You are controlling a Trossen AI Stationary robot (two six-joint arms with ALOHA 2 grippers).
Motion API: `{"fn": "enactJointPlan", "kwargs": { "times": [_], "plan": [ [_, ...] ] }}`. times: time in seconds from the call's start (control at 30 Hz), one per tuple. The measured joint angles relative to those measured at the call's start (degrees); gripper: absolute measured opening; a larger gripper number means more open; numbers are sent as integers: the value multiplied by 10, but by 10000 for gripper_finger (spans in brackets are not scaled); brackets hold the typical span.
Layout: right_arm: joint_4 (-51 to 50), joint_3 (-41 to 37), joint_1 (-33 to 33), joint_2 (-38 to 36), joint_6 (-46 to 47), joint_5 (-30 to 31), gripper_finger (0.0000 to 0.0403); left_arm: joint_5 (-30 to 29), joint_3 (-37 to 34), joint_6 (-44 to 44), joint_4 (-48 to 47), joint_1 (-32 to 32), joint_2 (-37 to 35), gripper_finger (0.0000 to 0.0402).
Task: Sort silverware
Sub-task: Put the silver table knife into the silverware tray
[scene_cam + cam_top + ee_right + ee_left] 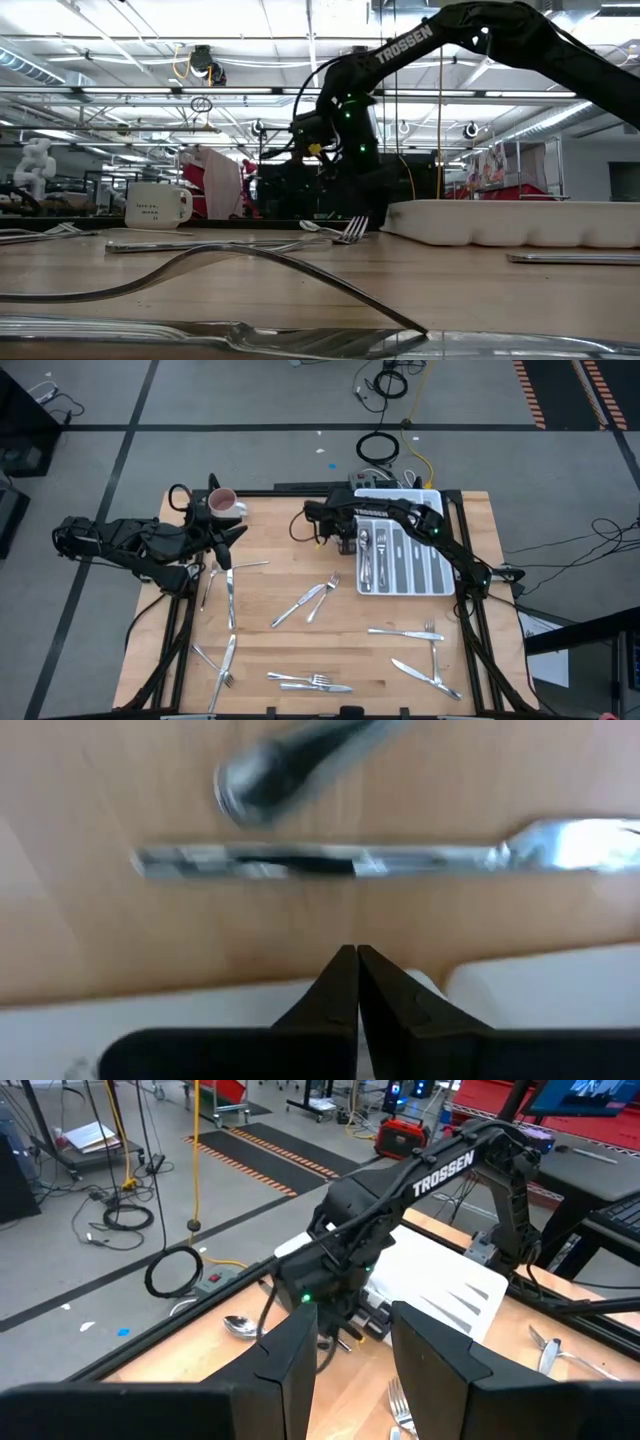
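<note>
Silverware lies scattered on the wooden table: a knife [230,600], a pair of forks [318,598], a fork and knife [405,632], and more by the near edge [310,682]. Several pieces lie in the white tray [432,565]. My right gripper [337,530] is shut and empty, just left of the tray. In its wrist view the shut gripper [357,957] hangs over a knife [320,861] and a spoon end [265,782] flat on the wood. My left gripper [228,540] is open [350,1345] near the mug [222,502], holding nothing.
The white mug [158,205] stands at the table's far left corner. The tray [510,222] fills the far right. A spoon [238,1325] lies near the far edge, beside the right arm. A bent piece [230,262] lies close to the near edge. Bare wood shows at mid-table [280,565].
</note>
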Motion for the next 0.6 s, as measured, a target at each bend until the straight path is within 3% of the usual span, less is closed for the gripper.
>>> {"fn": "enactJointPlan", "kwargs": {
  "times": [0.6],
  "plan": [
    [38,5,3,-1,-78,14,0,-4,0,2,0,0,0,135]
  ]
}}
